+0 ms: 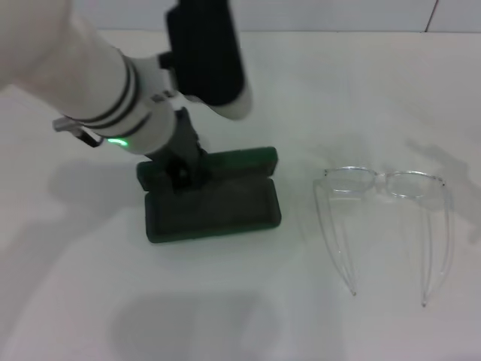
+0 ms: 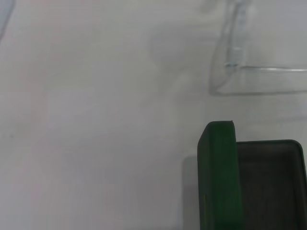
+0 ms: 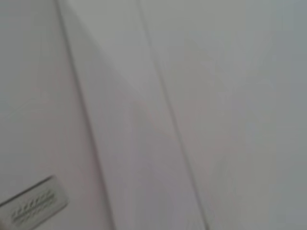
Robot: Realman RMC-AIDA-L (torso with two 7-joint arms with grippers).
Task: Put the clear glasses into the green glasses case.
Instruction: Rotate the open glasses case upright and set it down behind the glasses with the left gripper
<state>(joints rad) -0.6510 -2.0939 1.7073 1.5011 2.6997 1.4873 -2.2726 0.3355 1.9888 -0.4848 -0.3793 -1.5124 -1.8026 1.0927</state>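
The green glasses case [image 1: 212, 197] lies open left of the table's middle, with its lid raised along the far side and its dark lined tray facing up. My left gripper [image 1: 180, 170] reaches down onto the far left part of the lid. The left wrist view shows the case [image 2: 218, 177] edge-on with its lining beside it. The clear glasses [image 1: 385, 185] lie on the table to the right of the case and apart from it. Their arms are unfolded and point toward the near edge. A corner of the glasses [image 2: 235, 64] shows in the left wrist view. The right arm is out of the head view.
The white table [image 1: 240, 316] carries only the case and the glasses. A gap of bare table separates them. The right wrist view shows a pale wall with a small vent plate [image 3: 33, 206].
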